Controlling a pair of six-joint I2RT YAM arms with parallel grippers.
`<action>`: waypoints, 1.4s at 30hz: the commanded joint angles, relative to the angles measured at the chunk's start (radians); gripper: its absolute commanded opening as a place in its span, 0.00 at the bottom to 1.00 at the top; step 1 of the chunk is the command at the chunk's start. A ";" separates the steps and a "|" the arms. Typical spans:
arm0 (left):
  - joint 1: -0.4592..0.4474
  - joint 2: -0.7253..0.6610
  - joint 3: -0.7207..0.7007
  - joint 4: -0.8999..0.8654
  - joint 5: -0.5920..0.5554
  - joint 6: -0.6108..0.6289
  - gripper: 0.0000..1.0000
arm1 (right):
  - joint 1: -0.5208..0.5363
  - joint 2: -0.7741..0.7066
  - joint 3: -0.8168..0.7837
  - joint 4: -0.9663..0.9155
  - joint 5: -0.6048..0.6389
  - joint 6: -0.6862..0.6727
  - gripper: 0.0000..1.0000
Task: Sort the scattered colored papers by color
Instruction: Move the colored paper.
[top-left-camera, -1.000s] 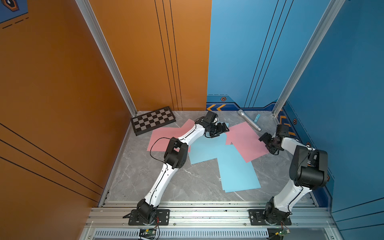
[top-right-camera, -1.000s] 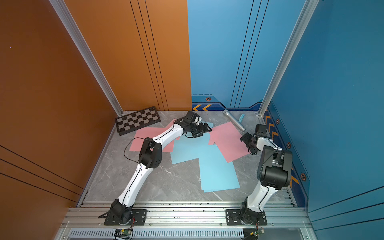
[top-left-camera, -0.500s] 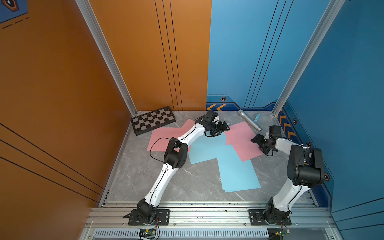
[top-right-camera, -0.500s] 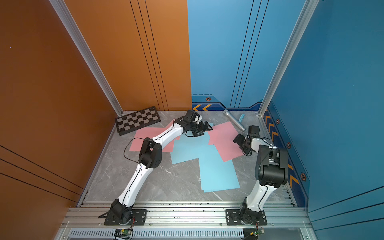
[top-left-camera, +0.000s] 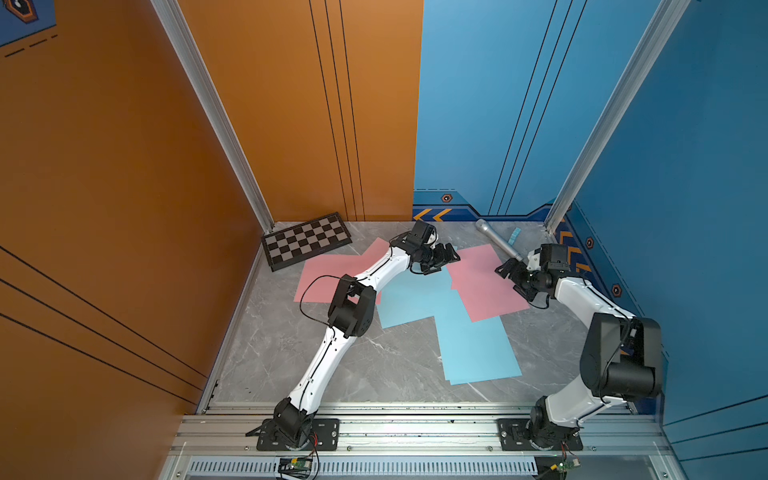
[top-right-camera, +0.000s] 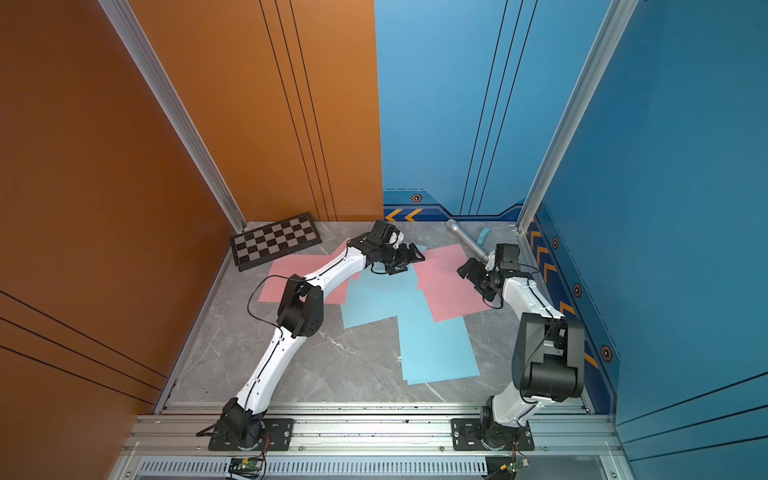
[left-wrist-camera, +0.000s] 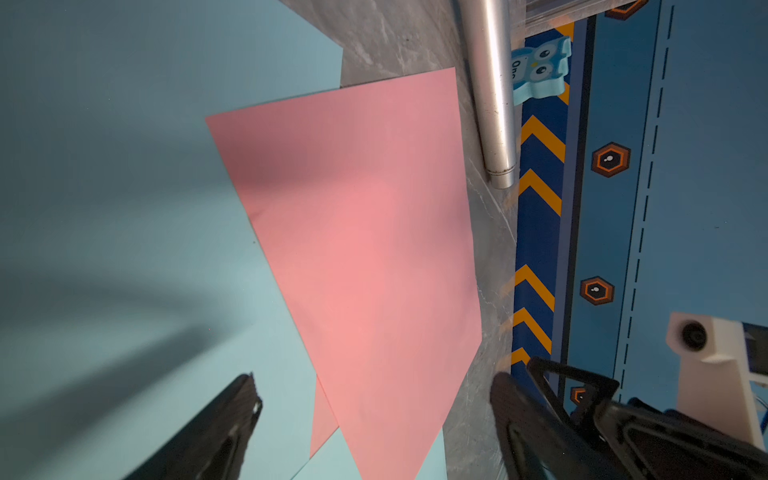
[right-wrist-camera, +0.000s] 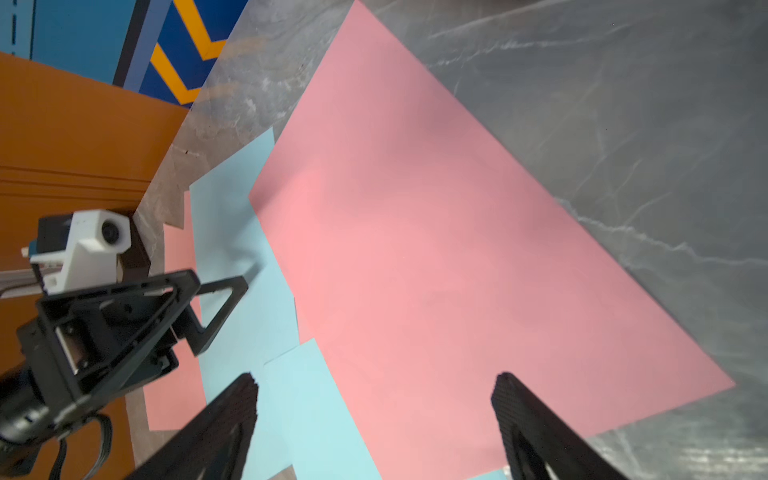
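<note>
Though only the left wrist shows the block (left-wrist-camera: 538, 68) owl-faced, left gripper (left-wrist-camera: 374, 378) and right gripper (right-wrist-camera: 375, 376) gape empty.

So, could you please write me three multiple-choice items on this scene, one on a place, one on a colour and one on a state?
1. Where does the checkered board lie?
A. in the near right corner
B. in the far left corner, by the orange wall
C. midway between the two arms

2. What colour is the paper under the right gripper?
A. pink
B. light blue
C. yellow

3. How do the two grippers stand?
A. both shut
B. left open, right shut
C. both open, holding nothing

Key:
1 B: both top views show it at the foot of the orange wall.
2 A: the right wrist view shows the pink sheet below its fingers.
3 C: the wrist views show the left gripper and the right one with fingers wide apart, gripping nothing.
</note>
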 joint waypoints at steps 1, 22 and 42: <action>-0.028 -0.031 -0.019 -0.014 0.001 -0.006 0.91 | -0.036 0.085 0.058 -0.062 0.069 -0.056 0.94; -0.049 0.006 -0.031 -0.015 -0.025 -0.041 0.95 | -0.091 0.382 0.212 0.029 -0.075 -0.061 0.99; -0.048 0.049 0.016 -0.013 0.011 -0.061 0.95 | -0.028 0.434 0.113 0.274 -0.427 0.134 0.94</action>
